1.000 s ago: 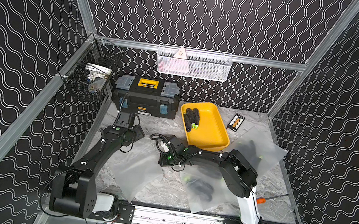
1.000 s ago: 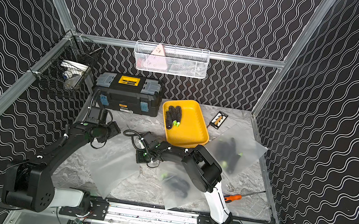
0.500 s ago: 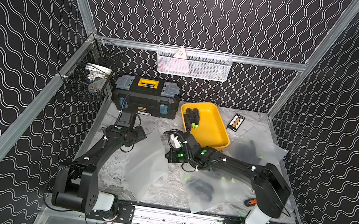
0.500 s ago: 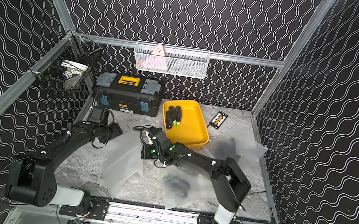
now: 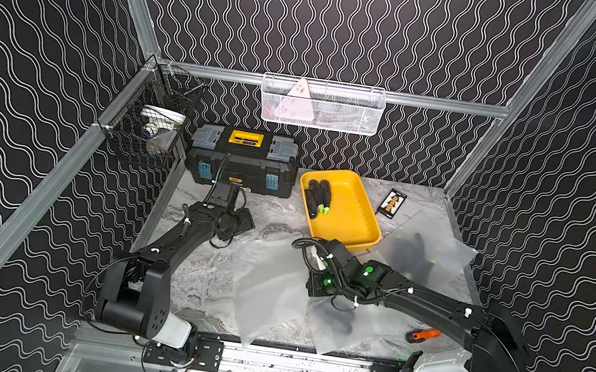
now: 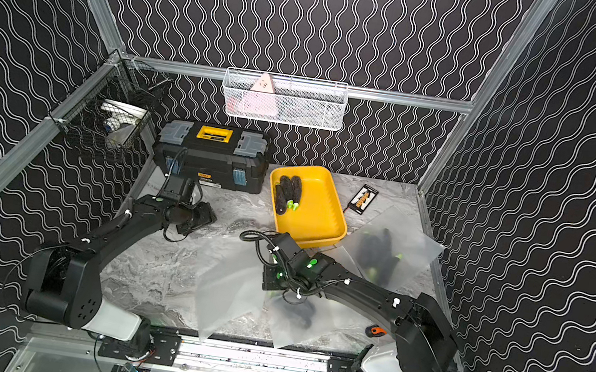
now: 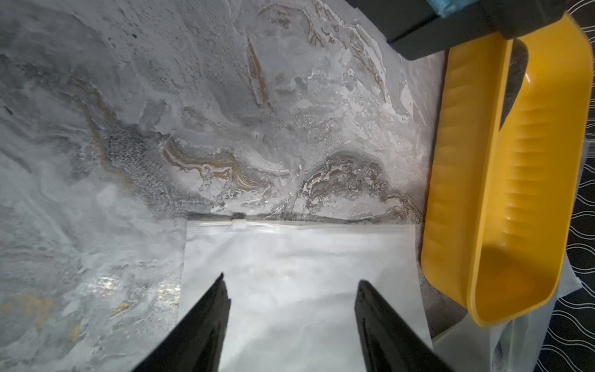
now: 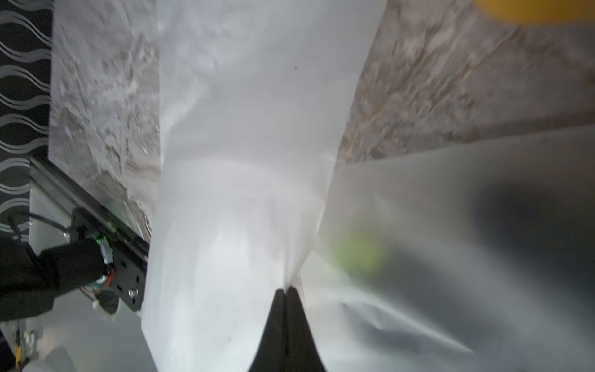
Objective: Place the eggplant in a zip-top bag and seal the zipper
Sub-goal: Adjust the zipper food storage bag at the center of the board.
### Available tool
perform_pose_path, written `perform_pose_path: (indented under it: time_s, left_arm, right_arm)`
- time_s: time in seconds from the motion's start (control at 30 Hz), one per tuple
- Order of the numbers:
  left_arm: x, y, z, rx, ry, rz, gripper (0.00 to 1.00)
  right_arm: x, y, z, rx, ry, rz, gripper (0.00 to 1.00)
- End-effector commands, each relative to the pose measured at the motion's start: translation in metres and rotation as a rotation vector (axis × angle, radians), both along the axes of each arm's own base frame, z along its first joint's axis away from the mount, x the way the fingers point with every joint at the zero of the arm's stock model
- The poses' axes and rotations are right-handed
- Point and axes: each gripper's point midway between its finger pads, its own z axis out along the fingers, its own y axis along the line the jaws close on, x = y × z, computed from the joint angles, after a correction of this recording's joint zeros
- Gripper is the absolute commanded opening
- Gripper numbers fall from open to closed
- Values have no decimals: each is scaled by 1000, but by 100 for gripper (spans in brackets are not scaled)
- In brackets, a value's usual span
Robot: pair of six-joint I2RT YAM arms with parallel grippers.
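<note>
My right fingers (image 8: 275, 328) are clenched on an empty bag (image 5: 270, 290), my left fingers (image 7: 201, 325) hang released, and the eggplants (image 5: 318, 197) lie in the yellow tray (image 5: 360, 225), so I reckon bagging and sealing remain.

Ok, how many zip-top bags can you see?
3: empty bag in the right gripper, centre; filled bag at the front edge; second filled bag beside the yellow tray. More may hide underneath.
</note>
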Motion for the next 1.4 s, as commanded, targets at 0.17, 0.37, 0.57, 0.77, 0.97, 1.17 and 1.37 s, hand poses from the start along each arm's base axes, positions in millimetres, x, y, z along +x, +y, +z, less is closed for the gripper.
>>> perform_pose_path:
  time_s: [0.17,0.37,0.57,0.77,0.97,1.17,1.37]
  left_arm:
    - [6,8,3,61,-13,1,67]
    - [0,8,-1,58,-3,-4,67]
    - [-3,8,0,64,-5,-8,67]
    - [-5,8,0,59,-1,-10,67]
    - [-5,7,1,50,0,-9,67]
    - [-5,4,2,33,1,-13,67]
    - [4,-1,21,10,-32,-24,67]
  right_arm:
    - [31,-13,1,-20,4,-45,45]
    - [90,-14,-2,67,-24,-129,47]
    - [108,18,-16,114,21,-102,48]
    - [103,31,-44,101,82,-114,48]
    - [98,50,-45,154,86,-108,30]
    - [109,62,0,293,-62,-104,2]
    - [117,64,66,327,-318,-73,0]
